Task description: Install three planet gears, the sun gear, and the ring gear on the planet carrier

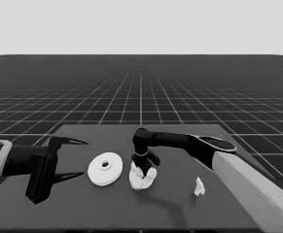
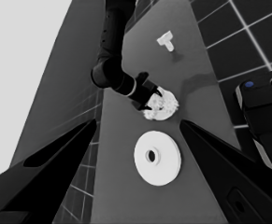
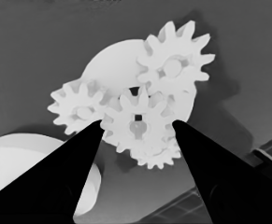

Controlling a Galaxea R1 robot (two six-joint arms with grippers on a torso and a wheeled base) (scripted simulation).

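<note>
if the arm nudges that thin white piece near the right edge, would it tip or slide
Probably tip. In the head view the thin white piece stands upright and narrow, so a push high up would likely topple it. The left wrist view shows a T-like shape, so it is unlikely to roll far. It looks small and rigid, probably light. It stands apart from the right gripper.

On the dark worktop [image 1: 180,204] you have the larger white round part [image 1: 105,169] left of centre, lying flat. Just to its right sits the smaller white round part [image 3: 112,63], with four small white toothed gears [image 3: 138,122] on it: one in the middle, three around it. Your right tool [image 1: 145,167] stands directly over that cluster, a finger on either side of the middle gear. The thin white piece [image 1: 199,187] lies well apart to the right. Your left tool [image 1: 68,158] waits over the worktop's left end, beside the larger part.
</note>
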